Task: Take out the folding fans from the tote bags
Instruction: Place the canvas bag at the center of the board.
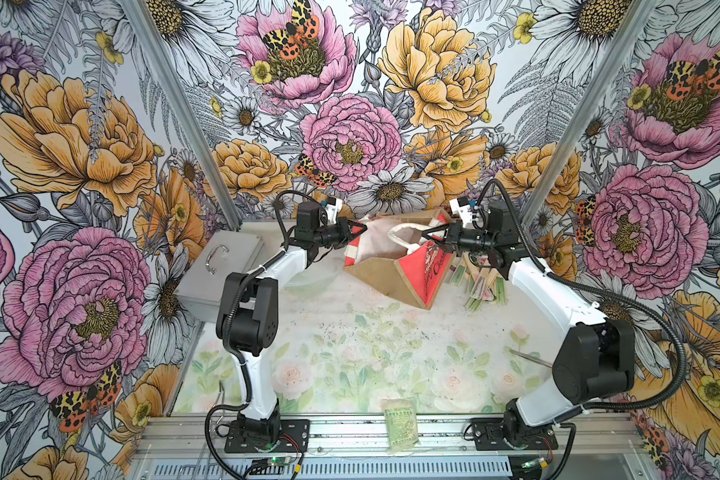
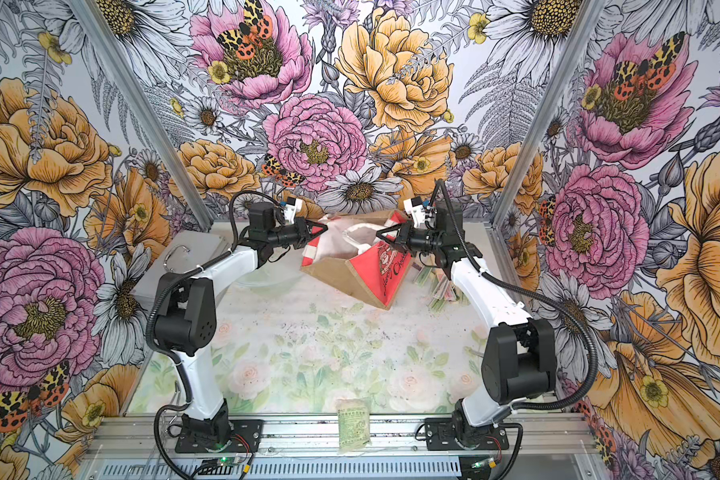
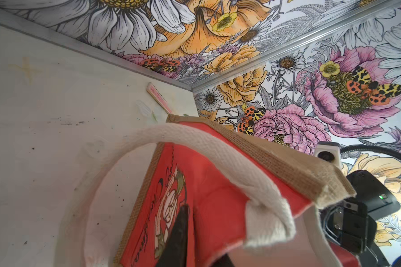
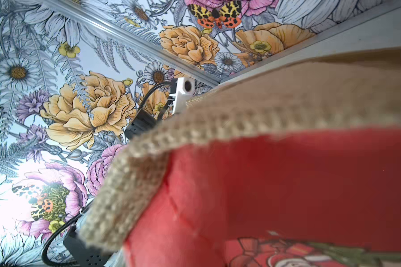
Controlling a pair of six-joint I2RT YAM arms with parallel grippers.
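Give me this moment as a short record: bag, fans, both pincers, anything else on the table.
bag: tan burlap tote bag with red printed panel, tipped over at the back of the table, open mouth toward the camera
fans: slim wooden folding fans, lying on the table beside the bag
left pincer: shut on the bag's striped end
right pincer: shut on the bag's red panel rim
other: grey metal case; green printed packet
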